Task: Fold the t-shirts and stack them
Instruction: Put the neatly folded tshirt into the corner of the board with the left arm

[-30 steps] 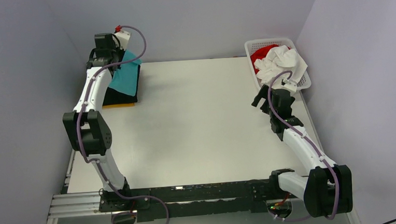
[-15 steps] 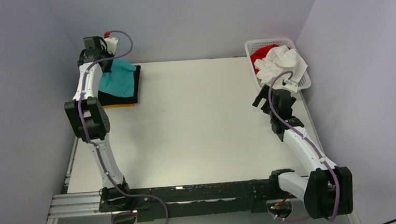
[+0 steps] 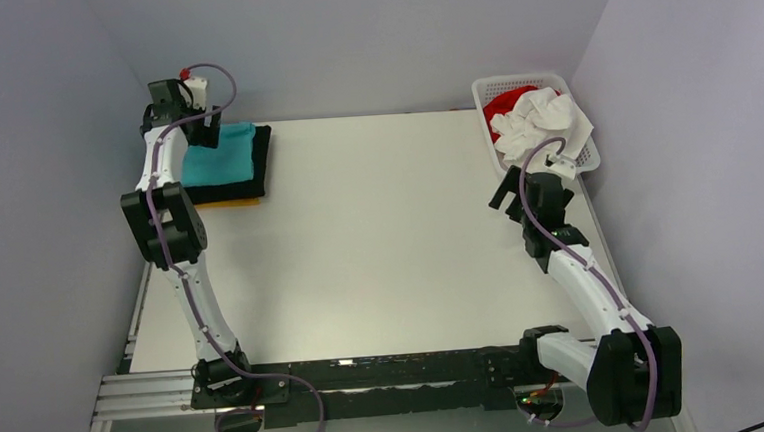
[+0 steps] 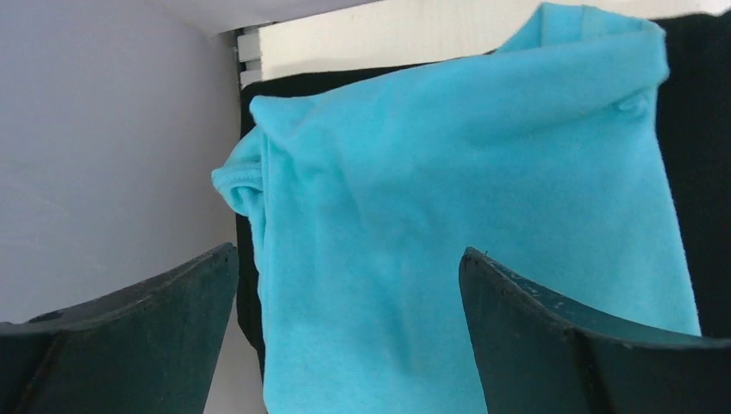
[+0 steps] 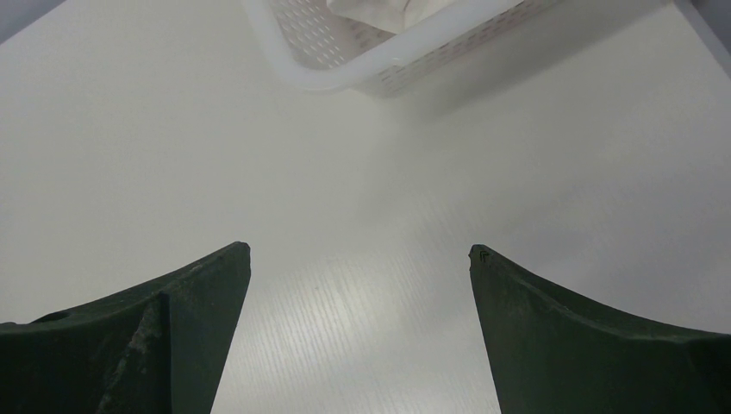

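Left claw (image 4: 346, 259) hangs with its fingers wide apart, gripping nothing. Right below it lies the turquoise t-shirt (image 4: 465, 216), folded on top of the black t-shirt (image 4: 702, 172), and a sliver of orange-yellow t-shirt (image 3: 232, 202) peeks out at the bottom of the stack. Over to the right claw (image 5: 359, 250), fingers spread and empty above the table (image 5: 362, 216), and just ahead of it sits the white basket (image 5: 345, 78) holding a crumpled white t-shirt (image 3: 543, 121) and a red t-shirt (image 3: 504, 103).

Folded t-shirt stack (image 3: 223, 166) at far-left corner of table (image 3: 380, 256), basket (image 3: 515, 79) holding loose t-shirts (image 3: 542, 118) at far-right corner
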Available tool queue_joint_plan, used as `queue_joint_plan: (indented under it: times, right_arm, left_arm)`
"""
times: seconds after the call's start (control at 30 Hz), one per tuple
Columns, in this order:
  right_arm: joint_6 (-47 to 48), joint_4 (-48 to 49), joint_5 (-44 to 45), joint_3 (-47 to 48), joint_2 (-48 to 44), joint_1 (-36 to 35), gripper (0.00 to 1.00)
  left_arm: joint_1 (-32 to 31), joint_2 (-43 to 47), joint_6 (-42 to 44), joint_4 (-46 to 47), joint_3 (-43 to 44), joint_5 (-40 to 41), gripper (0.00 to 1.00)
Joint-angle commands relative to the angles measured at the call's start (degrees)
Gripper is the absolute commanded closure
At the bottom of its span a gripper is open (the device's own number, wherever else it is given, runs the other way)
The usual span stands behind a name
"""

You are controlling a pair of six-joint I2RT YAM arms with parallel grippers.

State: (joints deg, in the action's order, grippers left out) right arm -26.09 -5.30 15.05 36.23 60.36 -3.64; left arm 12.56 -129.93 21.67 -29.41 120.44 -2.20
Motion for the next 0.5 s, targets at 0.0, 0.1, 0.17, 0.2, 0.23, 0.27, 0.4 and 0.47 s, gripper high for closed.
queue_joint_plan:
  times: [0.0, 0.1, 0.17, 0.2, 0.23, 0.27, 0.4, 0.47]
  right_arm:
    - [1.25, -0.81, 2.04, 2.77, -2.45, -0.09, 0.0]
    - [1.46, -1.2, 2.42, 2.65, -3.77, -0.12, 0.0]
    - [1.23, -1.05, 2.58, 2.23, -4.67, -0.15, 0.0]
    - [1.14, -0.99, 2.49, 2.07, -5.1, -0.1, 0.0]
    - [1.13, -1.21, 2.4, 1.94, -5.5, -0.1, 0.0]
    - [0.94, -1.49, 2.45, 2.01, -5.91, -0.11, 0.0]
    - [0.03, -2.0, 2.18, 1.4, -7.84, -0.05, 0.0]
    - [-0.02, -1.35, 0.81, 0.47, -8.67, -0.13, 0.0]
  left_arm:
    - [-0.03, 1.41, -5.34, 5.69, 2.65, 5.2, 0.01]
    - [-0.01, 2.97, -7.89, 6.97, 1.11, 6.44, 0.0]
    - [-0.09, 4.22, -9.58, 6.47, 0.08, 5.31, 0.01]
    - [-0.08, 4.91, -10.48, 6.33, -0.66, 4.43, 0.01]
    - [-0.21, 5.93, -11.78, 6.3, -1.69, 3.72, 0.01]
    - [-0.3, 6.96, -13.22, 6.15, -2.62, 2.95, 0.0]
    - [-1.31, 14.7, -22.3, 8.67, -10.98, 0.93, 0.01]
    - [-2.03, 21.78, -28.22, 11.99, -17.64, -0.56, 0.01]
